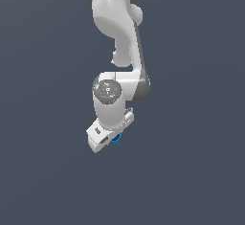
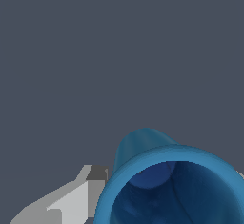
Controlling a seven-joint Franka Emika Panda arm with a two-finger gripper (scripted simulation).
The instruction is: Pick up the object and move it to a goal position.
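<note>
The object, a small blue tapered cup (image 2: 143, 147), fills the near part of the wrist view, its round rim and darker hollow turned toward the camera. One grey-white finger (image 2: 81, 197) lies against the rim, and a sliver of the other shows at the frame's edge on the opposite side. My gripper (image 2: 169, 174) is shut on the cup. In the exterior view the white hand (image 1: 103, 138) tilts under the arm, and only a small piece of the blue cup (image 1: 115, 139) peeks out beside it.
A plain dark grey surface (image 1: 191, 171) surrounds the arm in both views. The white arm (image 1: 117, 37) reaches down from the exterior view's upper edge.
</note>
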